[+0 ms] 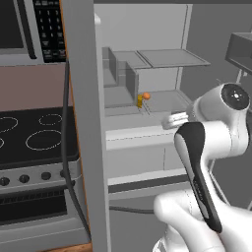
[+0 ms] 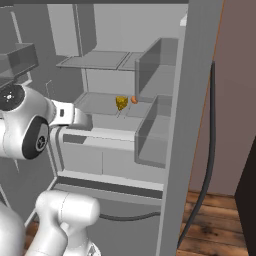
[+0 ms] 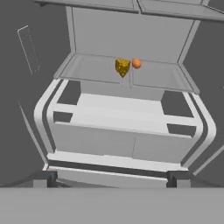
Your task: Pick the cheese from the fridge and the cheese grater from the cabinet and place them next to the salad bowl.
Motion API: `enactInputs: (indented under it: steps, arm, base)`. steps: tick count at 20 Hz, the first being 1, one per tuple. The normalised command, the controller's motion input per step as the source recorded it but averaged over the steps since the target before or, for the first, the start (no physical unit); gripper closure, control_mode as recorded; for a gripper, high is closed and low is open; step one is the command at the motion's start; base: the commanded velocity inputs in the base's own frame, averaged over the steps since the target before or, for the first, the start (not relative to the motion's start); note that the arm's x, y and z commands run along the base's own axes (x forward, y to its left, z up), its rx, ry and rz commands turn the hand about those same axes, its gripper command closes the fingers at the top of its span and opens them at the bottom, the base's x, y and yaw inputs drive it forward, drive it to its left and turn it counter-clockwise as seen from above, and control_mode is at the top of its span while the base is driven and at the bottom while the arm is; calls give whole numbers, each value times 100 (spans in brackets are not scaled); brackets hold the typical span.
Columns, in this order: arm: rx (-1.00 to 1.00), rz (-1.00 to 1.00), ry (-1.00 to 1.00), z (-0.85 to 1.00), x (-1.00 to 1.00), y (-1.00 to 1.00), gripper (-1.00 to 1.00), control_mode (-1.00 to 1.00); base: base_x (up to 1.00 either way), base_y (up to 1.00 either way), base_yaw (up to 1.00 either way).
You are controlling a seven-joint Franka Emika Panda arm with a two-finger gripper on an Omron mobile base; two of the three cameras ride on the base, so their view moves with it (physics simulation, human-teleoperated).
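Claw (image 3: 112, 179) agape, cheese (image 3: 122, 67) well ahead, seemingly centered.

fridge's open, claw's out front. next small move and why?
Probably ease the claw forward and up toward the cheese. Its jaws stand wide and empty, short of the fridge, and the cheese sits on the glass shelf beside the orange ball.

A tiny orange ball (image 3: 137, 63) sits ahead of the pincer; a black glass-top stove (image 1: 34, 135) with round knobs stands off to its left, a black cable (image 1: 66, 162) hanging between.
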Motion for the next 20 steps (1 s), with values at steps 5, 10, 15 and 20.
enactInputs:
  steps: [5,10,15,20]
  arm:
    - [0,0,-2,8,-3,0,-100,100]
    - [0,0,0,0,0,0,-100,100]
    - [0,0,0,0,0,0,-100,100]
    - [0,0,0,0,0,0,-100,100]
  base:
    - [8,-21,0]
    - [35,-36,0]
    - [85,21,0]
    - [100,5,0]
